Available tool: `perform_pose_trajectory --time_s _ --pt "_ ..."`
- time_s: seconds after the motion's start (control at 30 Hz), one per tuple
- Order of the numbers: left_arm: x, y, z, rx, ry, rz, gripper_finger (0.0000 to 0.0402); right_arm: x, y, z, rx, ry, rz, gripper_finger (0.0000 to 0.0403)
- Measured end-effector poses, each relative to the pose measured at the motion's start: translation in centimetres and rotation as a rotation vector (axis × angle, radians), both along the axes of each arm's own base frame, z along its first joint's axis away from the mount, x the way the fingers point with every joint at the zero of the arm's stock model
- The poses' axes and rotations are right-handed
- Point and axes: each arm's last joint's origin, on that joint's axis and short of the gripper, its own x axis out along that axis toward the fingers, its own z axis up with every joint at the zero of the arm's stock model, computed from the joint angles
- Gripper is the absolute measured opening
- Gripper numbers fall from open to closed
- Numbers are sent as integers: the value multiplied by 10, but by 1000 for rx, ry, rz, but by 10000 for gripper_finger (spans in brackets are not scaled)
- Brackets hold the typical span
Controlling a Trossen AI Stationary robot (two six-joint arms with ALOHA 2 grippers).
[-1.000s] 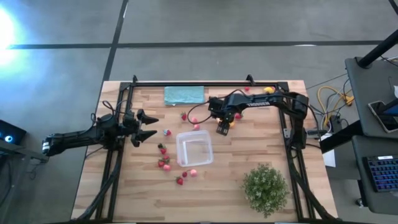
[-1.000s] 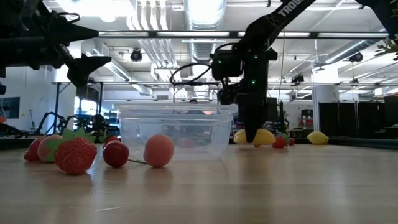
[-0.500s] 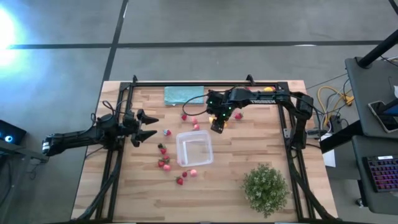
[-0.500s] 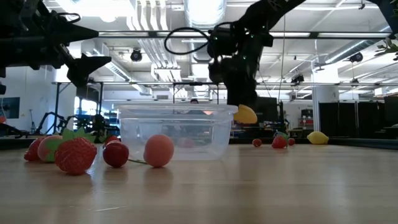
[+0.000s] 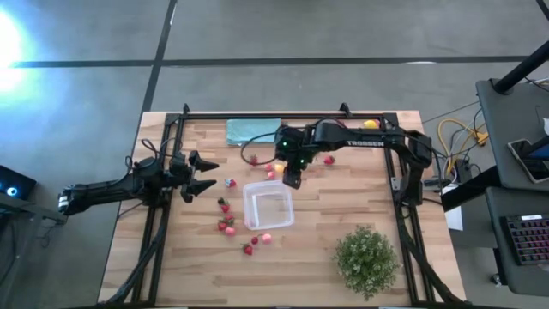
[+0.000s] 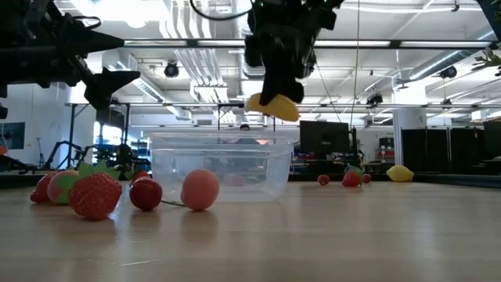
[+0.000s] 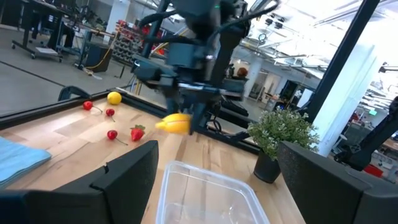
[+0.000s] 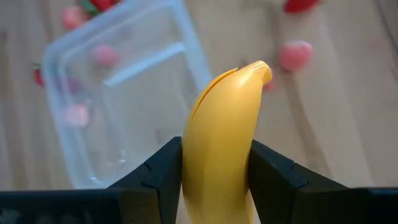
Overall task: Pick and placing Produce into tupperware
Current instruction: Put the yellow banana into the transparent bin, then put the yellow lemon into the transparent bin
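Right gripper point(image 5: 290, 180) clamped on yellow banana point(image 8: 222, 134), held in air above tabletop point(image 5: 343, 206), just off clear tupperware point(image 5: 268, 207) at its 1 o'clock corner. Tupperware sits mid-tabletop, strawberries point(image 5: 226, 225) scattered at its 9 o'clock. Left gripper point(image 5: 208, 174) waits at 9 o'clock edge, fingers spread wide, holding nothing.

A yellow banana point(image 8: 222, 137) sits between the black fingers of the right hand point(image 8: 214, 163) above a clear tupperware point(image 5: 268, 208), with red and pink strawberries point(image 5: 226, 225) scattered on the pale striped wood bench point(image 5: 309, 266), a teal cloth point(image 5: 253, 130) far left and a green plant point(image 5: 367, 257) near right.
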Motion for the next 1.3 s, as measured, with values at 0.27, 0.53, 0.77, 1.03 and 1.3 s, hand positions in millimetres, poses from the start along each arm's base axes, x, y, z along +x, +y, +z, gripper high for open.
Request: perform_pose_trajectory --time_s 0.27,0.53,0.77,1.03,1.3 --pt "0 0 0 0 1 0 314 14 42 9 37 -90 39 148" --pt "0 0 0 -1 2 0 314 49 66 13 231 -323 -187 148" --pt "0 0 0 0 -1 1 314 60 83 -21 257 -175 -230 148" --pt "0 0 0 0 1 0 314 62 90 -38 212 -92 -360 156" --pt "0 0 0 0 1 0 314 64 91 -60 222 -3 -375 202"
